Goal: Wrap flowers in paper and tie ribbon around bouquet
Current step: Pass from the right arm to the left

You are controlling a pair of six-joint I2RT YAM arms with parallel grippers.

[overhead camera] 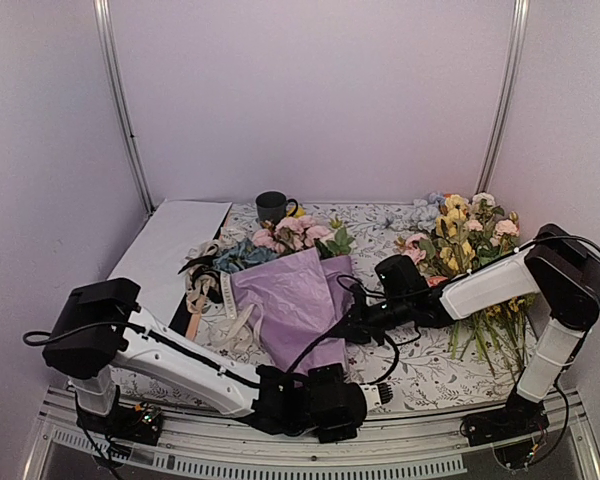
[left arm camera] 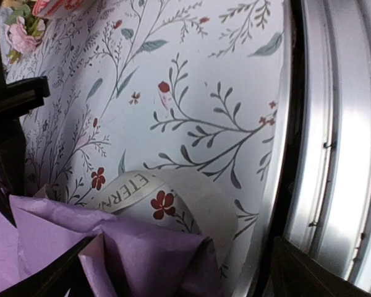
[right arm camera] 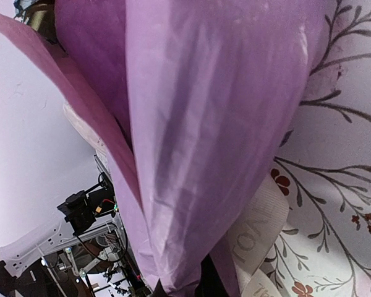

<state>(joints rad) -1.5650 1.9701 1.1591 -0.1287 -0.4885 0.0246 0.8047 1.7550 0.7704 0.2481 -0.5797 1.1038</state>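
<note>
The bouquet lies on the floral cloth as a cone of lilac paper (overhead camera: 292, 300), with the pink, blue and yellow flowers (overhead camera: 285, 237) at its far, wide end. A cream ribbon (overhead camera: 227, 312) trails off to the cone's left. Its printed length (left arm camera: 195, 193) curls out from under the paper's narrow end (left arm camera: 142, 253). My left gripper (overhead camera: 355, 392) sits at the near table edge by that narrow end. In the left wrist view it (left arm camera: 179, 281) is open, with paper between the spread fingers. My right gripper (overhead camera: 345, 325) is shut on the paper's right edge. Paper (right arm camera: 198, 136) fills the right wrist view, ribbon (right arm camera: 260, 232) beside it.
A black mug (overhead camera: 274, 205) stands at the back. Loose long-stemmed flowers (overhead camera: 470, 240) are piled at the right, under the right arm. A flat white sheet (overhead camera: 175, 250) and a coiled tan-and-dark ribbon bundle (overhead camera: 200, 275) lie at the left. The metal table rail (left arm camera: 334, 154) runs close beside my left gripper.
</note>
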